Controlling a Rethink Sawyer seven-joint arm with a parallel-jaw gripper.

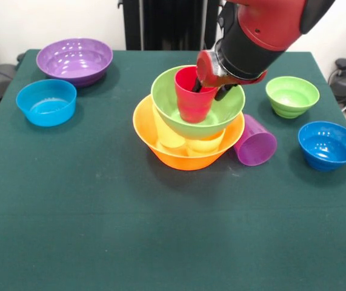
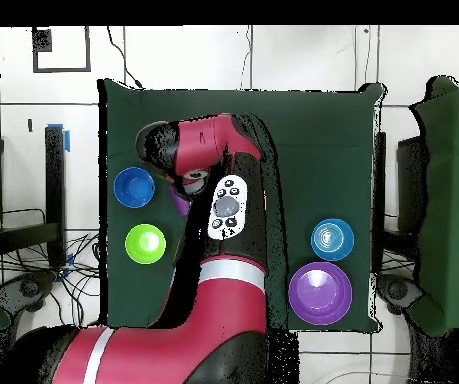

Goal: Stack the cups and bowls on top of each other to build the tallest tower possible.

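The tower stands mid-table. Its base is the large orange bowl (image 1: 160,145). Inside it stand the pale yellow cup (image 1: 168,137) and the yellow-orange cup (image 1: 206,145). The large lime green bowl (image 1: 168,97) rests tilted on them. The red-pink cup (image 1: 192,100) stands upright inside that bowl. My gripper (image 1: 212,88) is down at this cup's right rim; its hold is unclear. The purple cup (image 1: 256,141) lies on its side against the orange bowl. In the overhead view my arm (image 2: 223,200) hides the tower, and only a sliver of the purple cup (image 2: 180,204) shows.
A large purple bowl (image 1: 74,59) (image 2: 320,293) and a small blue bowl (image 1: 46,102) (image 2: 332,238) sit on one side. A small lime green bowl (image 1: 292,96) (image 2: 145,243) and another small blue bowl (image 1: 329,144) (image 2: 133,186) sit on the other.
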